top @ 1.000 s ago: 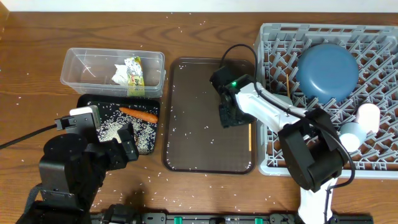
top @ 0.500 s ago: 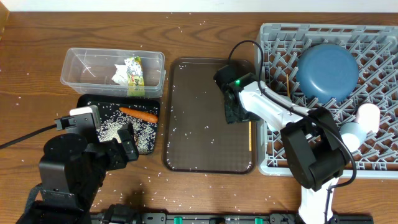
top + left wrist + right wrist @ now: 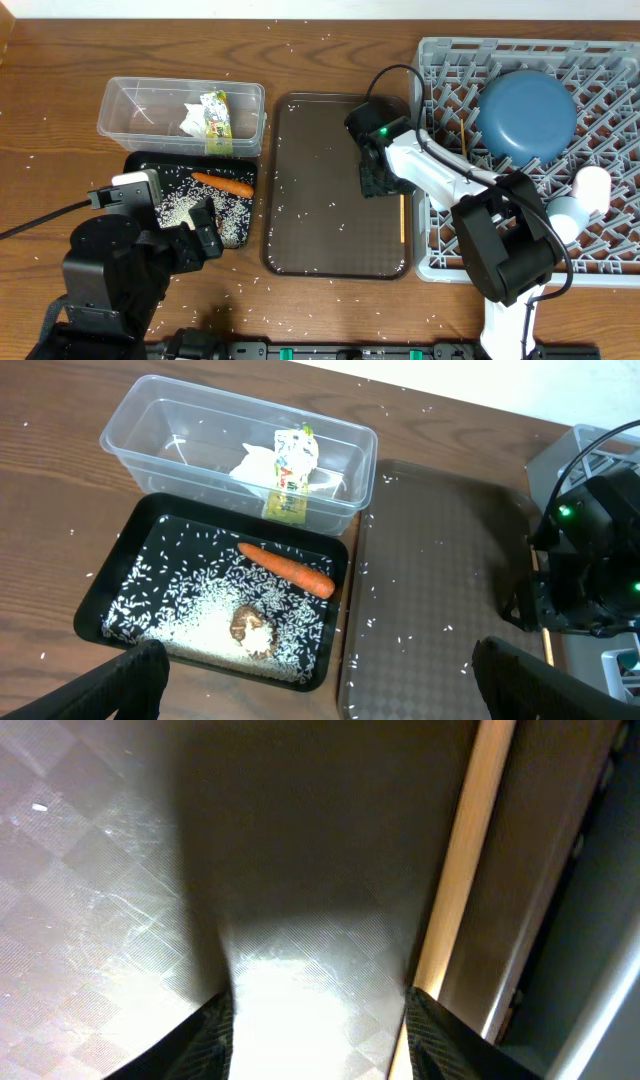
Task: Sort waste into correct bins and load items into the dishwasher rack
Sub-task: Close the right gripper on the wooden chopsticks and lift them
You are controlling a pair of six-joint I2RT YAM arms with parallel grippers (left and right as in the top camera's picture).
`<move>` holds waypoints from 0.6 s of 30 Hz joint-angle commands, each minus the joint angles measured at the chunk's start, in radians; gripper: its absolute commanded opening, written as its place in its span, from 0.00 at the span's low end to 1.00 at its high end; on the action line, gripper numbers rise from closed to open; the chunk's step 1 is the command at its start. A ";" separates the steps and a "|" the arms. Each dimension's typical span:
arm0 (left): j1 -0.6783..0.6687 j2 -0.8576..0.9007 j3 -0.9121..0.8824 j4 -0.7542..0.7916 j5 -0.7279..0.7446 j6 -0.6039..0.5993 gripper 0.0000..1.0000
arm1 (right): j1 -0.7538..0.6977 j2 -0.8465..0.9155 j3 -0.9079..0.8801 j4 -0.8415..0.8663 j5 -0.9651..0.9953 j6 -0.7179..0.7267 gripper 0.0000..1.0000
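A: Any writing to read out? The green-yellow wrapper (image 3: 290, 475) carries print, but it's too small to make out.

B: On to the count, then. In the clear tub (image 3: 150, 420) there's one wrapper leaning on the near wall, with one crumpled white napkin (image 3: 252, 464) just behind it.

A: The black tray (image 3: 110, 600) sits just in front of the tub. It holds one carrot (image 3: 287, 567), one brown food scrap (image 3: 250, 628), and rice grains (image 3: 190, 600) far too many to count. More grains are sprinkled over the table (image 3: 330, 25) and the brown serving tray (image 3: 320, 220).

B: Over in the rack (image 3: 600, 262) I see one dark blue plate (image 3: 527, 112). There are two cups side by side, a pale cup (image 3: 592, 185) and a light-blue cup (image 3: 565, 218). One rack chopstick (image 3: 464, 130) is slotted among the pegs.

A: And a second one, the tray chopstick (image 3: 462, 860), lies flat along the serving tray's right edge, beside the rack.

B: The right gripper (image 3: 325, 1020) hangs low over that spot. Its fingers are parted and pinch nothing, and the tray chopstick runs just alongside one finger.

A: The left gripper (image 3: 315, 660) is spread wide and empty, above the near end of the black tray.
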 commanded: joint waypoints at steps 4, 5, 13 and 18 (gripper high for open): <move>0.000 0.001 -0.001 0.001 -0.001 -0.005 0.98 | -0.007 0.044 -0.031 -0.035 0.133 0.073 0.55; 0.000 0.001 -0.001 0.001 -0.001 -0.005 0.98 | -0.008 0.044 -0.033 -0.035 0.132 0.073 0.56; 0.000 0.001 -0.001 0.001 -0.001 -0.005 0.98 | -0.006 0.044 -0.110 0.045 0.016 0.079 0.58; 0.000 0.001 -0.001 0.001 -0.001 -0.005 0.98 | -0.004 0.044 -0.166 0.105 -0.061 0.080 0.58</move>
